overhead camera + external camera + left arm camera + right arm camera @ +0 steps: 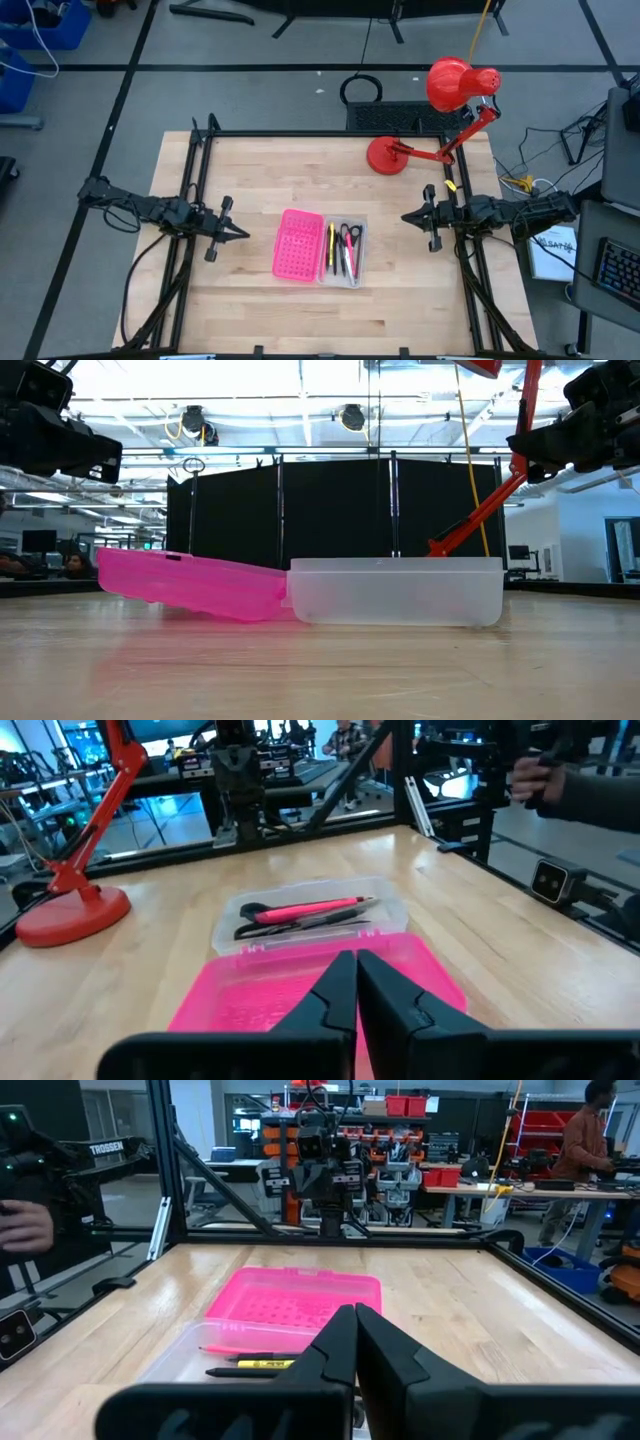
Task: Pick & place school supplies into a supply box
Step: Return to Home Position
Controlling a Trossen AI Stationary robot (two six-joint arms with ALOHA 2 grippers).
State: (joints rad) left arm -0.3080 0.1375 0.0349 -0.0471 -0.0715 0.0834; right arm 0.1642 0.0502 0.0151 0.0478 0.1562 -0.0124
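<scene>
Jaws pinched shut on both arms, and nothing in them: each wrist view shows the dark fingers point(325, 1005) pressed tip to tip, no pen between. The left arm point(150, 210) hangs at the left edge of the worktop point(250, 170), nose aimed inward. The right arm point(500, 213) mirrors it at the right edge, just in front of the red lamp point(440, 110). Both sit well apart from the box point(343, 284) and touch nothing.

And the box is where the action is! It lies flat near the middle of the worktop, its pink lid point(298, 245) folded open on the side toward the left arm. Inside the clear tray the supplies lie lengthwise, side by side: a yellow pen point(331, 243), a pink-red pen point(310, 908) lying on top, and black pens point(240, 1373) below it. Dark loops point(350, 233) at one end look like scissors handles, though that is hard to call for certain. From table height the frosted wall hides the contents completely.

Scanning the rest of the wood from above, no pen, pencil or scissors shows outside the tray. So the sorting looks finished, everything visible is in. What remains seems to be only the arms settling into their rest pose, and to judge by how level and symmetrical they sit, that is nearly there too. The lid is open, but the task as worded does not ask for closing it.
</scene>
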